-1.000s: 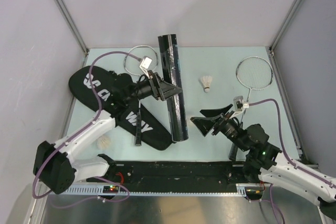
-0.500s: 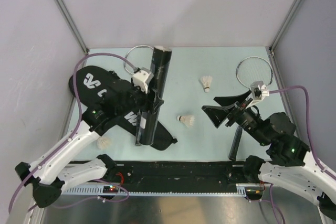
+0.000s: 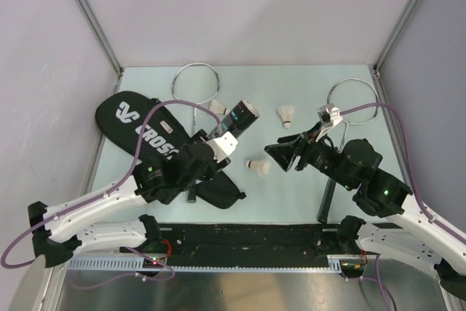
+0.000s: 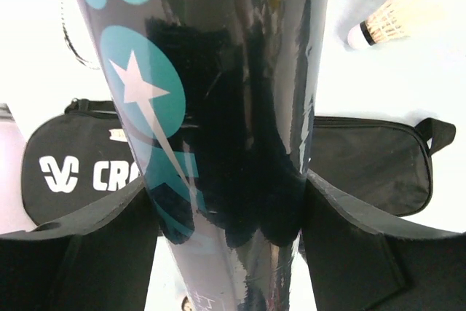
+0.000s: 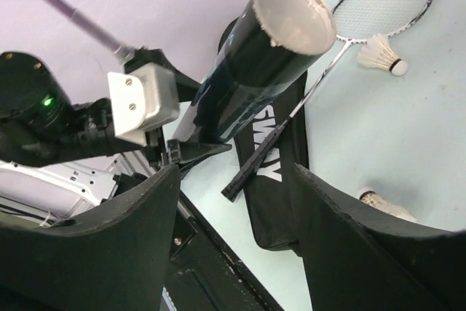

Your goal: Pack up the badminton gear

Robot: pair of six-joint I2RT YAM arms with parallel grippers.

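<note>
Step in hand: loading shuttlecocks into the tube, as I judge it. The container is raised and offered, and no shuttlecock has been picked up.
Left jaws: the left gripper (image 3: 217, 147) is clamped on the long glossy black cylindrical tube (image 4: 226, 107) with teal star print, one pad on each side of its body. The tube is off the pale tabletop (image 3: 306, 85) and tilted, its open mouth up and towards the right arm.
Right jaws: the right gripper (image 3: 285, 155) stands spread apart with nothing between its jaws. The tube's mouth lies ahead of them, apart.
Nearest shuttlecock: a small white feather shuttlecock (image 3: 256, 167) lies on the tabletop just beside the right jaws' tips, between the two grippers.
Second shuttlecock (image 3: 287, 114): on the tabletop beyond the right jaws, apart from them.
Rackets: one thin silver-framed racket (image 3: 196, 81) lies beyond the left jaws, its black handle across the bag. The other silver-framed racket (image 3: 353, 97) lies behind the right jaws.
Bag: the black racket bag with white lettering (image 3: 131, 121) lies flat beneath and behind the left jaws.
Next move: probably the right jaws drop to the nearest shuttlecock, close gently on its feathers and carry it to the mouth. The left jaws need to keep the tube steady.
</note>
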